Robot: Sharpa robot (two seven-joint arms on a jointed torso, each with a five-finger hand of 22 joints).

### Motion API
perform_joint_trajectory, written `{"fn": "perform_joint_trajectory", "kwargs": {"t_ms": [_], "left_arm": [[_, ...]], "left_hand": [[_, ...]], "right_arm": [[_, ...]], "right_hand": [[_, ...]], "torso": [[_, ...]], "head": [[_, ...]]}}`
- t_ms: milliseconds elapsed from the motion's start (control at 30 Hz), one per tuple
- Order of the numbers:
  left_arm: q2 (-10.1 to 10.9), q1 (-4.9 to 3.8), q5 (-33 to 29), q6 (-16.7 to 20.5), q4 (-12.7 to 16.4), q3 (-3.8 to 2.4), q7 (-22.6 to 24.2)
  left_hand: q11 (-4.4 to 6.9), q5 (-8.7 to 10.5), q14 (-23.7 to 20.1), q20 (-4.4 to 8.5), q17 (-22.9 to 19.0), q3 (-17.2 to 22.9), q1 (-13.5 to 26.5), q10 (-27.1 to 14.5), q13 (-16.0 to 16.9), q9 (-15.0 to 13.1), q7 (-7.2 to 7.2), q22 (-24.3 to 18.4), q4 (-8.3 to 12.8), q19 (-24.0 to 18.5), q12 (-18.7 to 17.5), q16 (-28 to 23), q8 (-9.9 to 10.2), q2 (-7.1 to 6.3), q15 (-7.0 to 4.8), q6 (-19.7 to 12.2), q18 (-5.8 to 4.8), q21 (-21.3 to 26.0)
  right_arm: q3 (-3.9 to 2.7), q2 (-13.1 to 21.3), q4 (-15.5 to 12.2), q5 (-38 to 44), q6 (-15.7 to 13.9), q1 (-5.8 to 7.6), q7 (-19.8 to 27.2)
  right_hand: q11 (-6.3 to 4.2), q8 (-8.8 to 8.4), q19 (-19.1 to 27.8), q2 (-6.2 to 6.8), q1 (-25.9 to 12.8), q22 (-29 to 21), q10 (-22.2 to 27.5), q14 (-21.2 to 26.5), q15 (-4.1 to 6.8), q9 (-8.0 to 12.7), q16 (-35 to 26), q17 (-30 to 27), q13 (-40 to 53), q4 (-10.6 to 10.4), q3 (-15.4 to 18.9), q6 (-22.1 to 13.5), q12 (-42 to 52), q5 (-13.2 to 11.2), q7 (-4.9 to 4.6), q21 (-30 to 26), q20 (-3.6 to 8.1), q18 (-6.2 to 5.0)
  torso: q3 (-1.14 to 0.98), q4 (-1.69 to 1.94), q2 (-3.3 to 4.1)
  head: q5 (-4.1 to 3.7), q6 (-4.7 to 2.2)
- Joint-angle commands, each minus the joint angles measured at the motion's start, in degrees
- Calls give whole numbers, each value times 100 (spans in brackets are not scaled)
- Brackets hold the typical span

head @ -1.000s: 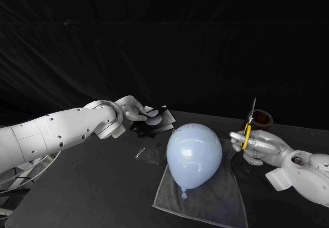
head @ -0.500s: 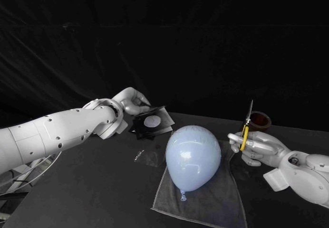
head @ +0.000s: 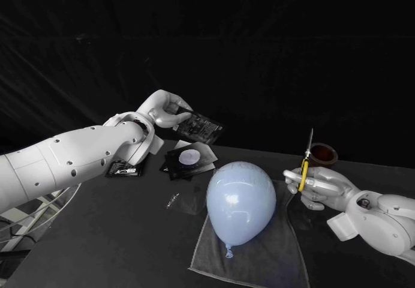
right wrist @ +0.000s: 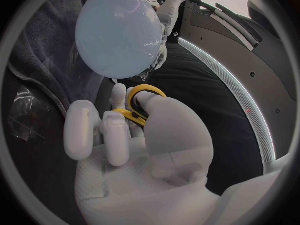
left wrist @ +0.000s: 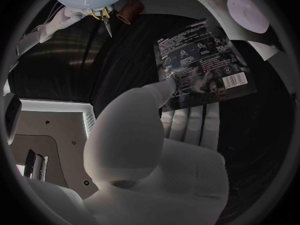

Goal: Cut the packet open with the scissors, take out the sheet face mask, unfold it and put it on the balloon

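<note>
My left hand (head: 164, 111) holds a black face-mask packet (head: 199, 126) lifted above the table's far left; in the left wrist view the packet (left wrist: 203, 65) is pinched between thumb and fingers (left wrist: 187, 125), printed side showing. My right hand (head: 322, 186) grips yellow-handled scissors (head: 305, 157) upright, blades pointing up, at the right of the balloon; the handles (right wrist: 142, 102) sit around its fingers. A pale blue balloon (head: 242, 201) lies on a grey cloth (head: 268, 261) in the middle.
Other black packets (head: 189, 161) lie on the table behind the balloon, and one more (head: 123, 170) beside my left arm. A brown tape roll (head: 324, 153) stands at the back right. A clear plastic scrap (head: 180, 201) lies left of the balloon.
My left hand has risen from the pile of packets with one packet in its grip. The right hand with the scissors has shifted slightly left.
</note>
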State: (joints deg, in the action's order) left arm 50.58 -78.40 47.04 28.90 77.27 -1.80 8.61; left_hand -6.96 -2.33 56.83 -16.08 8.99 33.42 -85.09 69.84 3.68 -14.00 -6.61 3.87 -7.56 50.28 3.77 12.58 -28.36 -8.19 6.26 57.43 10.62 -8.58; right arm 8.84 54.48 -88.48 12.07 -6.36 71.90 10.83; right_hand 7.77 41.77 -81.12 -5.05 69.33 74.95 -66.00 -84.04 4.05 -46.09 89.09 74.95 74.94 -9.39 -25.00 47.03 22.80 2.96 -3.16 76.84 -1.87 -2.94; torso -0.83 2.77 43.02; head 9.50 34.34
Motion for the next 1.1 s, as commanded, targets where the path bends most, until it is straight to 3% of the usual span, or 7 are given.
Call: {"fn": "perform_joint_trajectory", "kwargs": {"t_ms": [33, 267, 400, 600, 933, 1100], "left_arm": [[-33, -64, -423, 133, -12, -13, 514], [-93, -171, -1123, 114, 21, -15, 573], [-135, -186, -1638, 128, 41, -14, 462], [-200, -189, -2296, 169, 84, -10, 317], [-311, -111, -3318, 135, 150, 1, 233], [-352, -23, -3677, 34, 192, 3, 289]], "left_hand": [[2, -39, 10, -1, 10, -8, -52, -2, -2, -112, -67, -4, 42, -29, -15, -33, -1, 9, 27, 9, -15, 29], [26, -40, 57, 64, 37, -25, -67, 3, 2, -159, -207, 37, 76, 139, -11, -42, -18, 57, 12, -48, 7, -55], [33, -39, 256, 182, 87, -76, -68, 13, 1, -217, -234, 79, 114, 374, -14, 22, -51, 96, -32, -92, 5, -181], [41, -40, 349, 296, 111, -119, -65, 36, 1, -264, -237, 115, 147, 589, -13, 29, -77, 126, -56, -118, 8, -297], [45, -40, 389, 341, 120, -130, -58, 47, 0, -286, -236, 120, 153, 664, -14, 26, -85, 150, -66, -136, 4, -331], [44, -40, 393, 345, 121, -129, -56, 47, 0, -289, -237, 120, 151, 670, -15, 25, -87, 156, -67, -141, 3, -333]], "right_arm": [[-5, -22, 20, 106, -18, 1, 130], [-7, -61, 57, 170, -87, 12, 188], [-10, -75, 73, 207, -133, 30, 226], [-20, -98, 115, 241, -204, 77, 291], [-43, -175, 236, 266, -309, 223, 401], [-51, -236, 300, 270, -375, 296, 459]], "right_hand": [[-905, 14, 24, -86, 71, 469, -2400, -534, 52, -9, 10, 1252, 1506, 4, -25, 0, 6720, -14, 30, -38, 1, -67], [-904, 11, 35, -88, 70, 457, -2400, -530, 51, -9, 5, 1235, 1506, 4, -27, -1, 6720, -14, 29, -54, 1, -71], [-903, 6, 41, -92, 69, 451, -2400, -530, 51, -8, 4, 1234, 1506, 3, -30, -3, 6720, -14, 28, -62, 0, -73], [-902, 2, 47, -95, 68, 444, -2400, -529, 50, -8, 3, 1231, 1506, 2, -32, -3, 6720, -15, 26, -72, 0, -75], [-896, -21, 100, -111, 68, 388, -2400, -515, 45, -4, -16, 1179, 1506, 6, -48, -9, 6720, -14, 20, -151, -3, -94], [-887, -55, 162, -119, 65, 323, -2400, -492, 38, 2, -48, 1092, 1505, 11, -62, -15, 6720, -14, 11, -244, -8, -115]], "torso": [[-9, 2, -2], [-20, 1, -22], [-22, 0, -24], [-36, -10, -42], [-32, -4, -28], [-28, -7, -29]], "head": [[-15, -59], [-41, -154], [-82, -237], [-155, -303], [-342, -473], [-376, -525]]}}
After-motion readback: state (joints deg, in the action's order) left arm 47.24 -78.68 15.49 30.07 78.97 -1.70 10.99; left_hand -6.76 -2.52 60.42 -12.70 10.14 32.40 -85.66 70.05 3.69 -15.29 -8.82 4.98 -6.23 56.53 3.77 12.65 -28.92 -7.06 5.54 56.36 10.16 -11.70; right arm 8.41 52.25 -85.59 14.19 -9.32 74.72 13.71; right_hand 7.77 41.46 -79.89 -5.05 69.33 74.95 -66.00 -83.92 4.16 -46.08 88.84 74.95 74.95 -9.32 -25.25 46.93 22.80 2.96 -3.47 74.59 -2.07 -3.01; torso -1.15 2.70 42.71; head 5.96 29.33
